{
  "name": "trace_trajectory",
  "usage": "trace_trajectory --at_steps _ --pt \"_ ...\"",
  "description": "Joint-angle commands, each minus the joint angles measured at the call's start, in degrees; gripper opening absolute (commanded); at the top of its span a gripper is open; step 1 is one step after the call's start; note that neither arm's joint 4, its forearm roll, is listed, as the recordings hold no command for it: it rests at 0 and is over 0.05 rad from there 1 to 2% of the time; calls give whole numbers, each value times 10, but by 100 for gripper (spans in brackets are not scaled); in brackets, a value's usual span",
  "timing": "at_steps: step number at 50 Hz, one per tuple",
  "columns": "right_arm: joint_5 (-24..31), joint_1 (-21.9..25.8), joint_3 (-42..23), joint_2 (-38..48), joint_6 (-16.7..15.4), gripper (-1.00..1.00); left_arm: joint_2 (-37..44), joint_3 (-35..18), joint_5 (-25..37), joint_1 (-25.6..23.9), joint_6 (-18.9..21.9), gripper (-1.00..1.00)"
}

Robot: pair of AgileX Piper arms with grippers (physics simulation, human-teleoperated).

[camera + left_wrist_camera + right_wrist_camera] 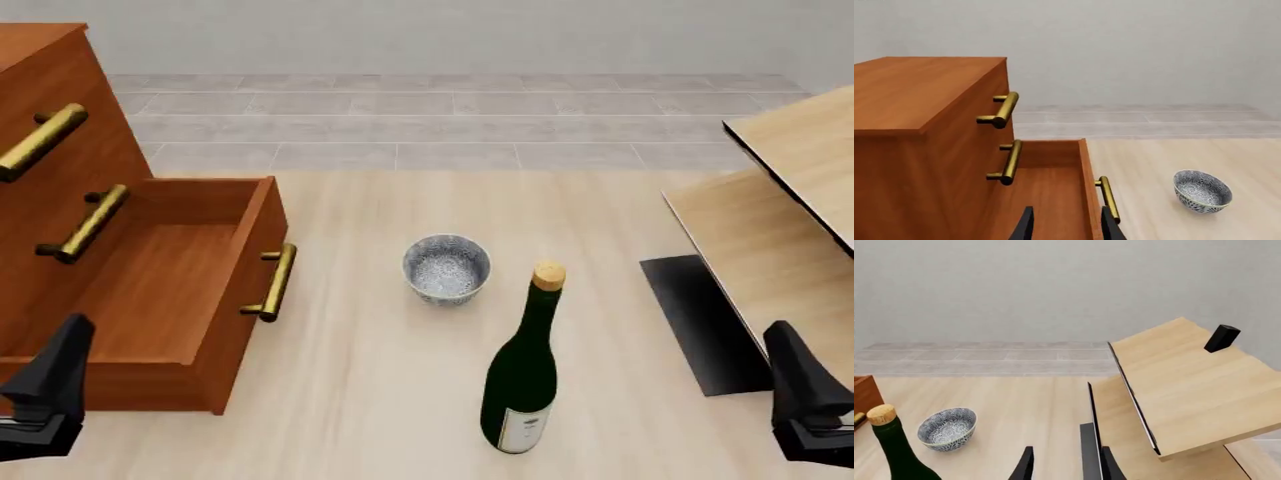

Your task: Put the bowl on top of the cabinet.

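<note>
The speckled blue-and-white bowl stands upright on the table's middle, also seen in the left wrist view and the right wrist view. The reddish-brown cabinet fills the left side, its flat top bare and its lowest drawer pulled out. My left gripper hovers open near the drawer's front corner, its fingertips apart and empty. My right gripper is open at the near right, far from the bowl, with nothing between its fingers.
A dark green wine bottle with a cork stands just in front and to the right of the bowl. Pale light-wood furniture with black edging occupies the right side, with a small black block on it. Brass bar handles stick out from the drawers.
</note>
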Motion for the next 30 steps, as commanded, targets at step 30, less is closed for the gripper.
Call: trace_trajectory --at_steps 30 --pt "-2 0 0 -3 9 100 307 -65 -220 -171 18 100"
